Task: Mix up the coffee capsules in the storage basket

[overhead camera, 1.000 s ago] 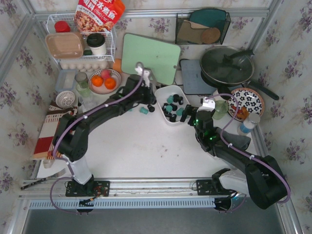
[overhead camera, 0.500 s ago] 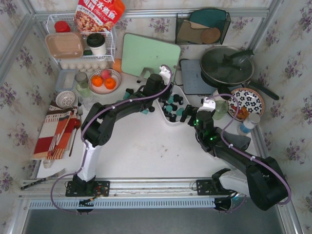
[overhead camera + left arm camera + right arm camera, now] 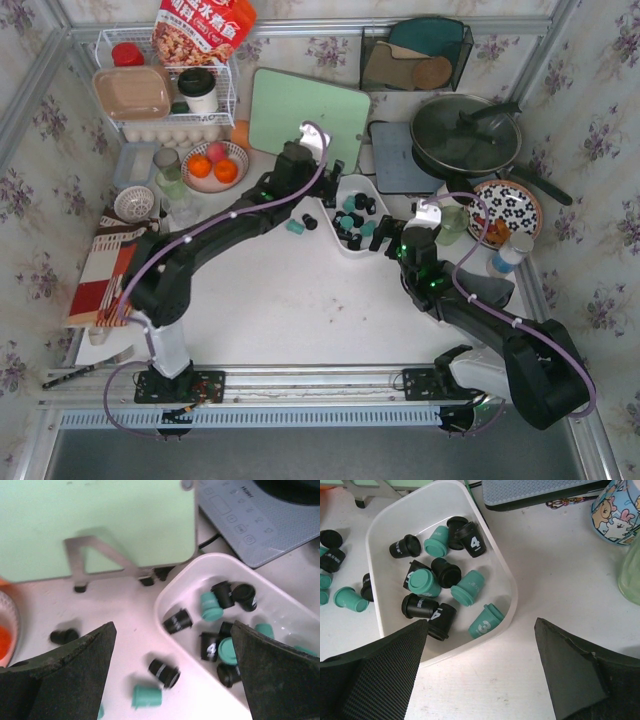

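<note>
We find the storage basket (image 3: 326, 210) mid-desk, nearer the far edge. Its long axis runs far to near, with the near end swung slightly right. Teal and black coffee capsules (image 3: 440, 572) lie jumbled inside. Our left end effector (image 3: 330, 172) hovers spread by its far-left corner and the right end effector (image 3: 383, 235) is spread at its near-right; both are empty. Both wrist views show numerals on capsules. The left wrist view shows stray pods (image 3: 146, 696) on the desk below the cutting board (image 3: 100, 515).

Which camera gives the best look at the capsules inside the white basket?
Right wrist: the storage basket is nearly whole, coffee capsules inside distinct. Left wrist cuts off one end; top external shows it small.
</note>
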You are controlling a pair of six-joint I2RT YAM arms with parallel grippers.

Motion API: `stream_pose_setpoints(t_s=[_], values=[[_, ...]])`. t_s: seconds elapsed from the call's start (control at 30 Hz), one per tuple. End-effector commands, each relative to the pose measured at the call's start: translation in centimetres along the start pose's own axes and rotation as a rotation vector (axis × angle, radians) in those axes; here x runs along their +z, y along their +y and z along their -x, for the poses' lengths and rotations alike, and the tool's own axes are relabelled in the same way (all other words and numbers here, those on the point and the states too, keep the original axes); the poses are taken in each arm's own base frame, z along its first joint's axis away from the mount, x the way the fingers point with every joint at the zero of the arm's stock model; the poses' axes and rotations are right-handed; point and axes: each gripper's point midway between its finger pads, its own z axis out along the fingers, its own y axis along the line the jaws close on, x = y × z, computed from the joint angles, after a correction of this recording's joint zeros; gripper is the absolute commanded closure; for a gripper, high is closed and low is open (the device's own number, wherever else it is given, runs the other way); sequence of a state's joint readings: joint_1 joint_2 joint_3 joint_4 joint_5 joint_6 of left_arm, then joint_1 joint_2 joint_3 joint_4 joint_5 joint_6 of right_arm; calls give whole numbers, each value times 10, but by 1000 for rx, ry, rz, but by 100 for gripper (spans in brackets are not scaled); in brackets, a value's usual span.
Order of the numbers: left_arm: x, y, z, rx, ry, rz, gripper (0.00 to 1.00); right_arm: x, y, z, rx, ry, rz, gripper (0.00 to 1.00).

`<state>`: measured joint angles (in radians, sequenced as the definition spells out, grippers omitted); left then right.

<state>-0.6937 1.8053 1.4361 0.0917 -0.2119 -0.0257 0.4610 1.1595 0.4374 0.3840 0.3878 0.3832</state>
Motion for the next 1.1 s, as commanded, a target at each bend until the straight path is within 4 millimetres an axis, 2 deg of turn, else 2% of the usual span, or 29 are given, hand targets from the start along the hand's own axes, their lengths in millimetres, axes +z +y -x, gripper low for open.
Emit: stream_pose_setpoints(t_s=[0.0, 0.1, 0.13, 0.23, 0.27, 0.33, 0.43, 0.5, 0.57, 0.7, 0.8, 0.9, 1.07], values=[[-59, 40, -4, -22, 51, 167, 0, 2, 11, 4, -26, -5, 56, 6], [-112, 60, -12, -52, 89, 233, 0, 1, 21, 3, -57, 2, 105, 11], [-134, 67, -7, -74, 77, 250, 0, 0, 25, 4, -69, 2, 123, 12], [-192, 89, -22, -129, 91, 322, 0, -3, 37, 5, -110, 0, 181, 15], [-217, 97, -22, -167, 60, 347, 0, -2, 42, 6, -127, -1, 200, 15], [-252, 109, -35, -224, 45, 386, 0, -1, 49, 3, -158, 6, 233, 16], [-293, 117, -54, -241, 29, 375, 0, 4, 64, -1, -210, 33, 290, 17], [-312, 117, -69, -240, 39, 350, 0, 7, 78, -5, -257, 58, 341, 17], [-324, 117, -82, -243, 37, 337, 0, 3, 104, -10, -319, 78, 422, 17], [-332, 126, -106, -225, 13, 367, 0, 12, 135, -16, -421, 119, 489, 16], [-332, 130, -115, -200, 2, 383, 0, 29, 146, -29, -466, 177, 491, 15], [-326, 123, -119, -177, 13, 335, 0, 49, 151, -41, -501, 226, 475, 17], [-318, 106, -125, -201, 68, 248, 0, 74, 172, -62, -540, 321, 477, 31]])
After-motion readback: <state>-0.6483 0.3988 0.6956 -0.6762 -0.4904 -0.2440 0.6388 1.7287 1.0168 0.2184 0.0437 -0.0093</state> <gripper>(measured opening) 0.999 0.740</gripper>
